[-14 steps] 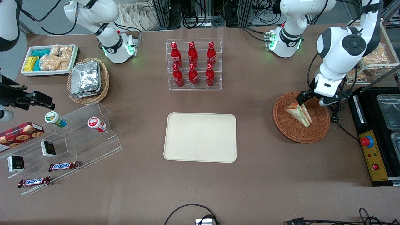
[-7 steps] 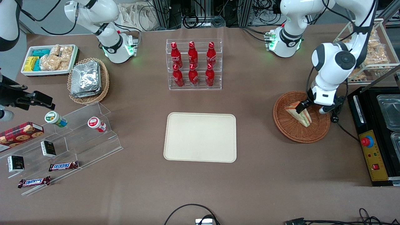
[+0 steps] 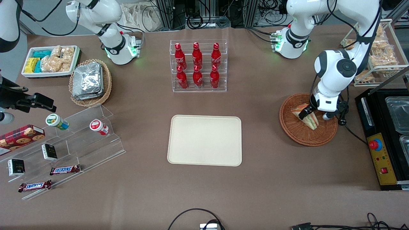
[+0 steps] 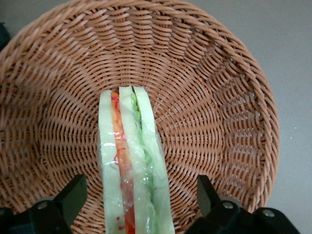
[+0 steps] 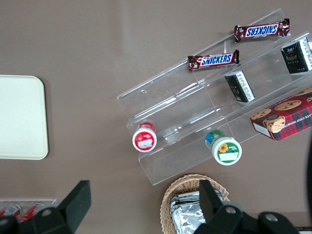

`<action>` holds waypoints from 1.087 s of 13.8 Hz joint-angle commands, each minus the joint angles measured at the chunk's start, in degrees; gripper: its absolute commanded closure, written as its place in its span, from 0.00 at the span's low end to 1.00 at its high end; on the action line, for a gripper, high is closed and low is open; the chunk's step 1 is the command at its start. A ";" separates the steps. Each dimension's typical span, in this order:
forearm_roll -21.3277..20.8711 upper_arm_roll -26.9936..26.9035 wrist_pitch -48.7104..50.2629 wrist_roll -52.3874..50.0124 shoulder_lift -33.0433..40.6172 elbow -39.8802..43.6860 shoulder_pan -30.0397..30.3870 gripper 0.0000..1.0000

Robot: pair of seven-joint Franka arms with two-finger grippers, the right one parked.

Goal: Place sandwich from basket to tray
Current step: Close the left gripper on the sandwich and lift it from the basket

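Note:
The sandwich [image 3: 310, 120], a wrapped pale wedge with orange and green filling stripes [image 4: 131, 161], lies on its edge in the reddish-brown wicker basket [image 3: 300, 135] toward the working arm's end of the table. My left gripper [image 3: 315, 114] is low inside the basket [image 4: 219, 97], open. One black finger [image 4: 73, 195] stands on each side of the sandwich, with a gap of bare wicker between each pad and the bread. The cream tray [image 3: 204, 140] lies flat at the table's middle with nothing on it.
A black control box with a red button [image 3: 375, 144] sits close beside the basket. A wire rack of bagged snacks [image 3: 380, 60] stands farther from the front camera. An acrylic rack of red bottles [image 3: 198, 65] stands farther back than the tray.
The left gripper has come down into the basket and shifted slightly toward the tray, so its open fingers now straddle the sandwich. The sandwich has not moved.

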State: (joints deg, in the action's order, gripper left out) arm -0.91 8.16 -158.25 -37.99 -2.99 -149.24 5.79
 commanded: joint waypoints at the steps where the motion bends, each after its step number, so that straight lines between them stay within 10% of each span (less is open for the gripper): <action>1: -0.06 0.28 -3.46 -1.56 -1.75 -0.62 -0.08 0.16; 5: -0.32 0.28 -3.47 -1.39 -2.10 -0.62 -0.08 0.65; 15: -5.86 3.34 12.07 3.78 7.64 2.98 -1.48 0.68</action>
State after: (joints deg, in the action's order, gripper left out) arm -5.59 9.91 -150.41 -36.41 0.44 -147.08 4.76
